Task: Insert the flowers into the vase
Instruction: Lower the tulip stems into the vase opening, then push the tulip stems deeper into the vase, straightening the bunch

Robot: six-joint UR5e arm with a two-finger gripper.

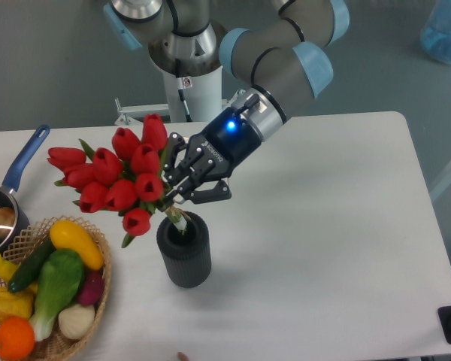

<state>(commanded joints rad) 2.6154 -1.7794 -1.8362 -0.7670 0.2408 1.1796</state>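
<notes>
Vase (185, 256) matt ribbed; basket (98, 301) wicker; pan (4, 207) shiny metal.

Counted: one bunch of flowers (116, 180) with about nine red buds; one vase (184, 250); one gripper (182, 197); one wicker basket (98, 292); one saucepan (7, 197).
</notes>
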